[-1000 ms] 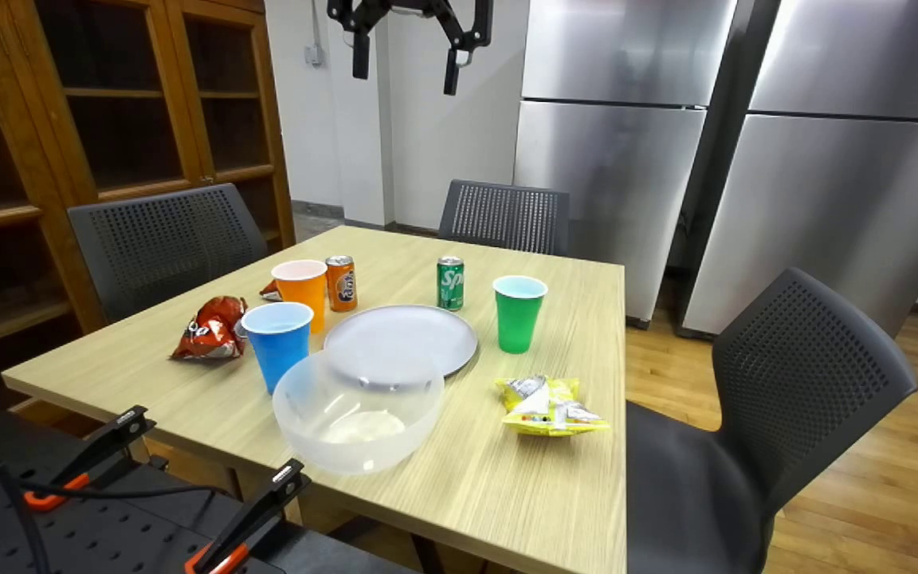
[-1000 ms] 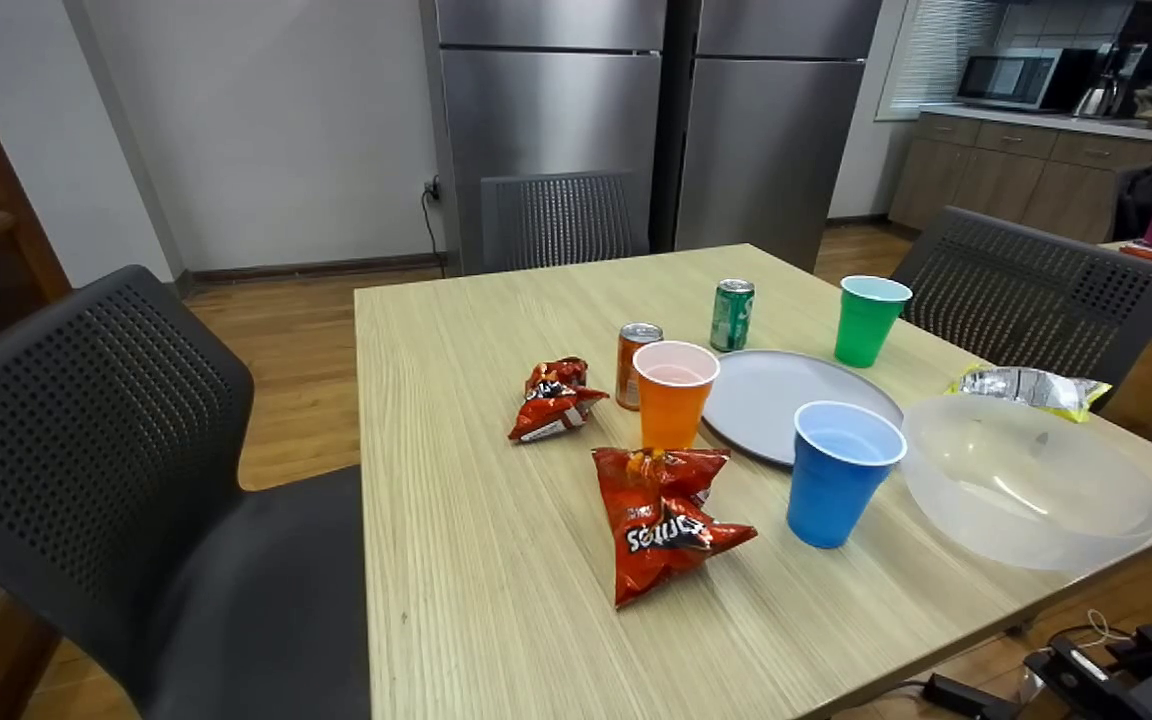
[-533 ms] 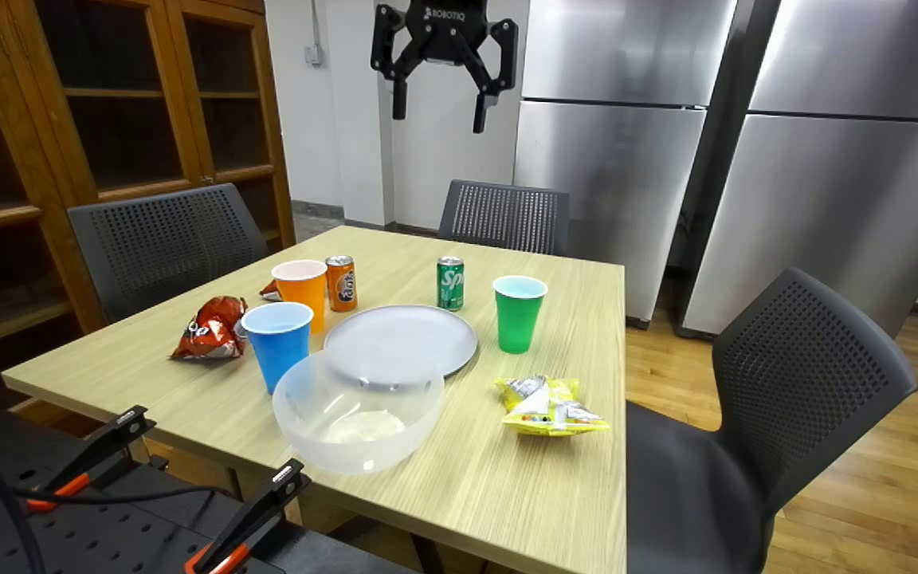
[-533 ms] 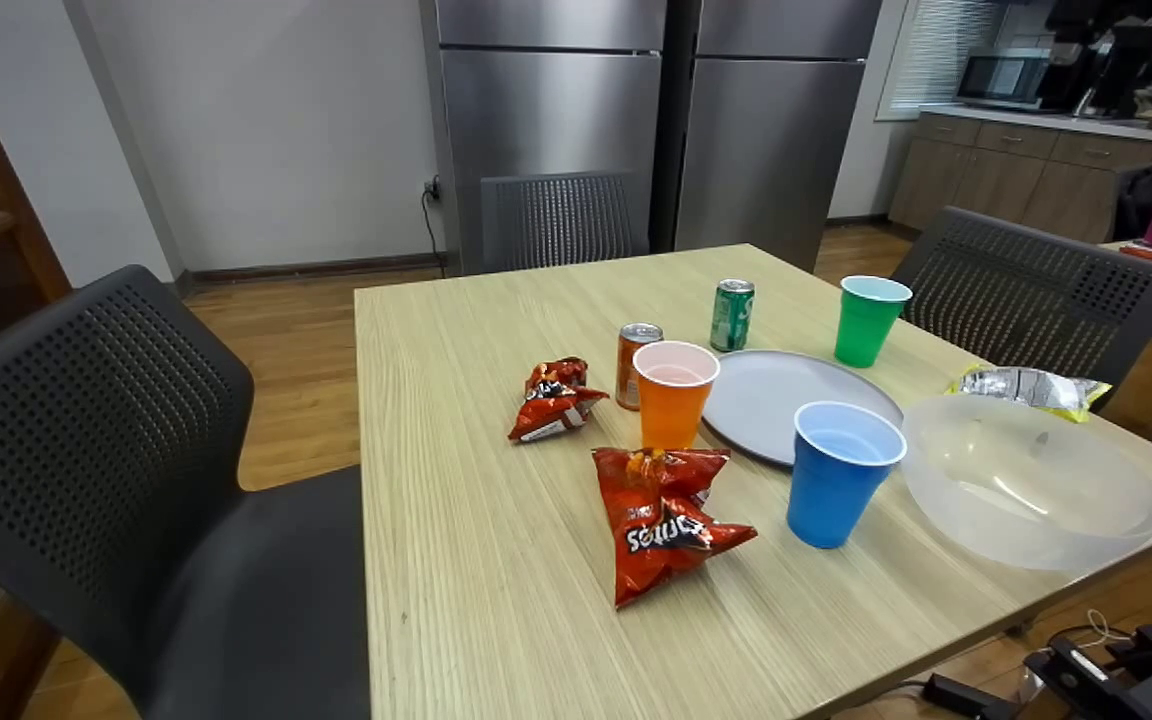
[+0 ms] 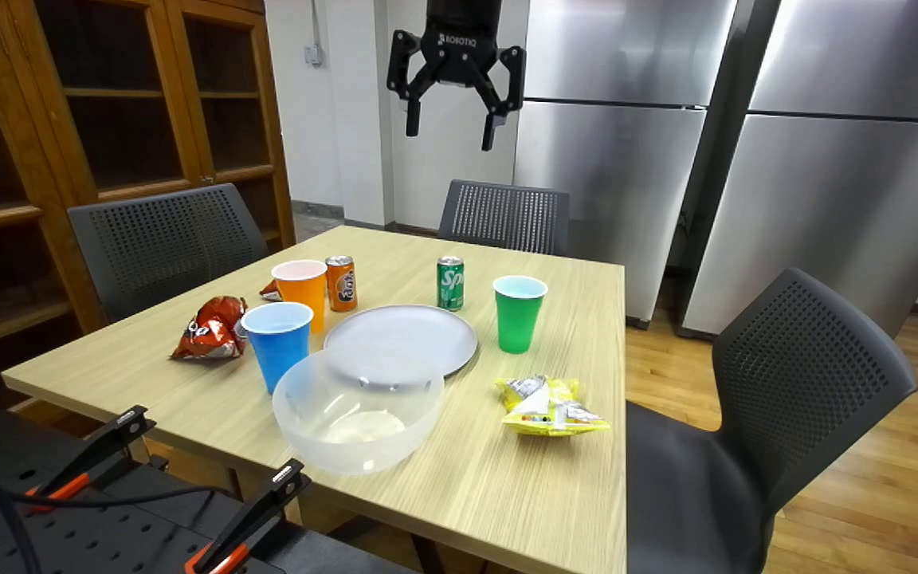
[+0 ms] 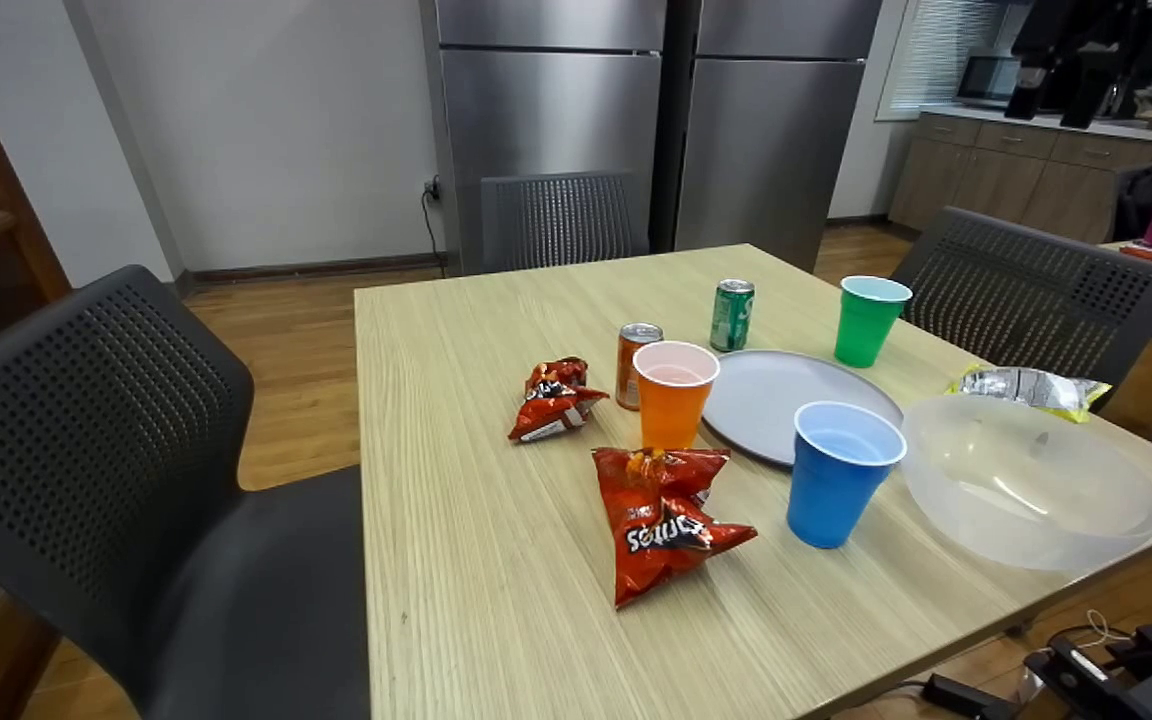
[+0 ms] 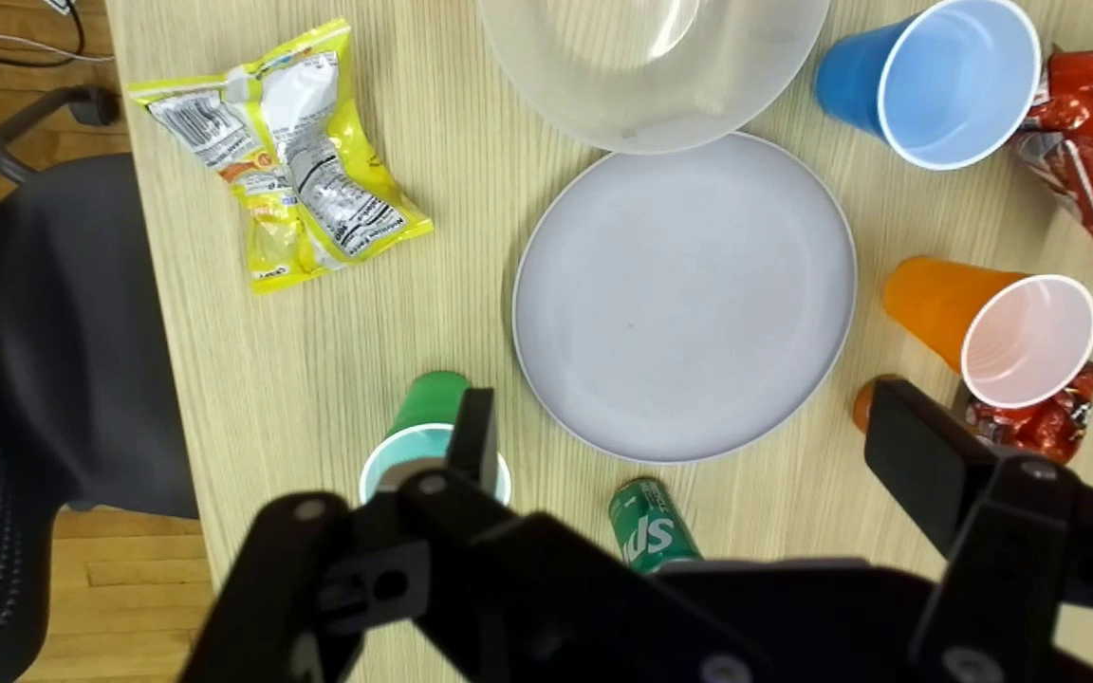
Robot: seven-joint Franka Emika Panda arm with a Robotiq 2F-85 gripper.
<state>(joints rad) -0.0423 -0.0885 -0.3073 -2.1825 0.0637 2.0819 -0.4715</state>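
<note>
In an exterior view, one gripper (image 5: 450,141) hangs well above one table (image 5: 507,510), its two fingers spread wide and holding nothing. Three cups stand on the table, a green cup (image 5: 518,327), an orange cup (image 5: 304,292) and a blue cup (image 5: 277,351), with two cans, a green can (image 5: 450,285) and an orange can (image 5: 342,285). One plate (image 5: 403,335) lies among them; one translucent bowl (image 5: 355,454) and one yellow bag (image 5: 552,414) are nearer the camera.

In an exterior view, a red Doritos bag (image 6: 656,535) and another red bag (image 6: 553,405) make two. Three chairs (image 6: 86,420) surround the table; two refrigerators (image 6: 551,130) stand behind.

In the wrist view, the fingers (image 7: 926,460) stand well apart, one partly hiding the green cup, the other the orange can; the green can shows between them, just beside the plate.
</note>
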